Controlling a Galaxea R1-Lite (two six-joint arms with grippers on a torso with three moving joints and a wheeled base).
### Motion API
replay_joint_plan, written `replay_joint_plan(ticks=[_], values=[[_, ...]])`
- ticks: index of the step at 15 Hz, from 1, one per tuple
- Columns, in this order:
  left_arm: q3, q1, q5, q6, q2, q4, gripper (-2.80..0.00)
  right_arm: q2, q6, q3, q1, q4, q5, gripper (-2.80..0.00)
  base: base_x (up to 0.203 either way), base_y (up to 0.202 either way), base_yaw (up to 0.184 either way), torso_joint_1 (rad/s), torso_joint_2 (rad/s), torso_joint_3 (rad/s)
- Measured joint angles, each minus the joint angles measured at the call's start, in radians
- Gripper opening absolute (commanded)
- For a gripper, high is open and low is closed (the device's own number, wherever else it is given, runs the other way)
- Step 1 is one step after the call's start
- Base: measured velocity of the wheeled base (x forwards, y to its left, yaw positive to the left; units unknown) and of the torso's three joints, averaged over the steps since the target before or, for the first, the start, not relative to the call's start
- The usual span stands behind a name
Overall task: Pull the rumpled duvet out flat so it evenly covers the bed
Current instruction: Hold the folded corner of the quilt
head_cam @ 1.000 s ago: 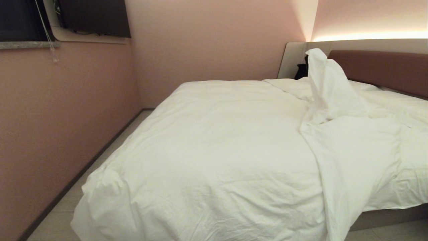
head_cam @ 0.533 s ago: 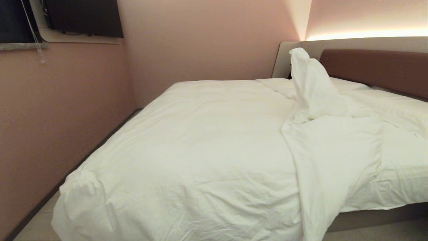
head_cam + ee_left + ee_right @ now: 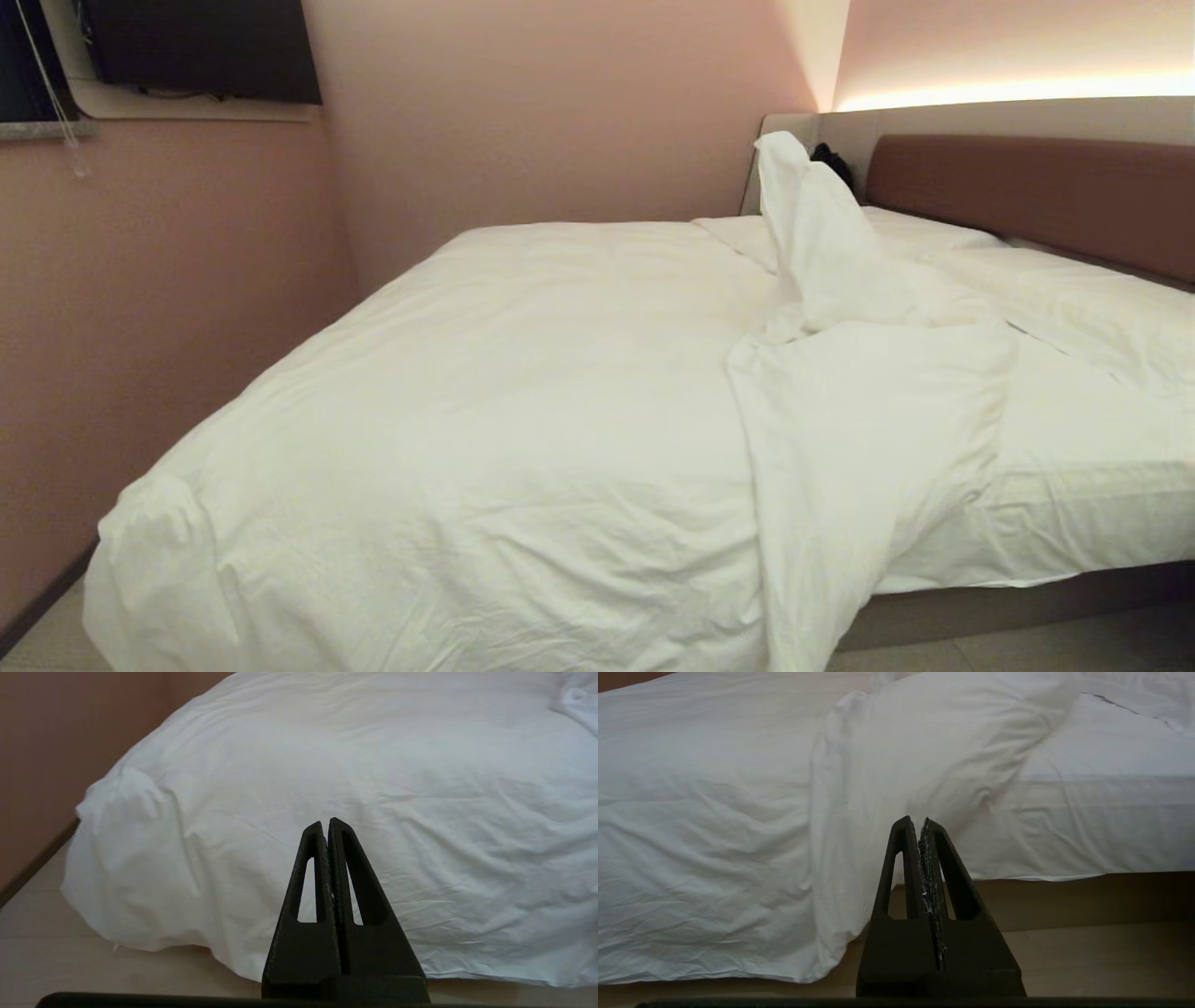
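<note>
The duvet [image 3: 485, 411] lies over most of the bed [image 3: 1027, 597], bunched toward the 3 o'clock side of the head view. It drapes over the near edge and the corner at approx. 7 o'clock, where it hangs close to the floor [image 3: 1027, 649]. Its surface is finely creased but mostly flat on the left part. At approx. 3 o'clock from centre a folded-back flap runs from the near edge up toward the headboard [image 3: 1027, 191], and one corner of the duvet stands up in a tall peak [image 3: 803, 205] at approx. 1 o'clock, just in front of the headboard's beige surround. A small dark item sits behind that peak; can't tell what it is.

To the right of the flap the mattress sheet [image 3: 1092, 467] is bare, taut over the mattress side, w/ the grey-beige plinth showing below it at 5 o'clock. Pillows [image 3: 1074, 299] lie flat along the headboard at approx. 2 o'clock.

Left gripper [image 3: 326, 822]: fingers pressed together, holding nothing, off the bed's near side and pointing at the draped duvet corner [image 3: 121, 858]; not touching it. Right gripper [image 3: 916, 820]: fingers likewise together, empty, aimed at the hanging edge of the flap [image 3: 840, 858] where it meets the bare sheet; apart from the cloth. Neither arm shows in the head view.

Further out: pink walls [image 3: 187, 308], a dark screen [image 3: 201, 47] mounted at 11 o'clock, and a lit strip above the headboard at 1 o'clock.
</note>
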Motion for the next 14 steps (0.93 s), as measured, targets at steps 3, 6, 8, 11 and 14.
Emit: replay_joint_plan(ticks=[3, 6, 8, 11, 14], values=[[0.0, 0.0, 0.001, -0.002, 0.0, 0.0, -2.8, 0.0, 0.0, 0.0, 0.0, 0.0, 0.0, -2.8, 0.0, -0.198, 0.002, 0.003, 0.0, 0.002], [0.0, 0.0, 0.001, -0.002, 0.0, 0.0, -2.8, 0.0, 0.0, 0.0, 0.0, 0.0, 0.0, -2.8, 0.0, -0.196, -0.002, 0.003, 0.0, 0.001], [0.0, 0.0, 0.001, -0.002, 0.0, 0.0, -2.8, 0.0, 0.0, 0.0, 0.0, 0.001, 0.0, -2.8, 0.0, -0.198, 0.0, 0.004, 0.0, 0.002], [0.0, 0.0, 0.0, -0.004, 0.0, -0.001, -2.8, 0.0, 0.0, 0.0, 0.0, 0.0, -0.001, -2.8, 0.0, -0.195, 0.001, 0.003, 0.0, 0.001], [0.0, 0.0, 0.001, -0.004, 0.0, 0.0, -2.8, 0.0, 0.0, 0.0, 0.0, 0.0, 0.0, -2.8, 0.0, -0.193, 0.0, 0.0, 0.0, 0.0]])
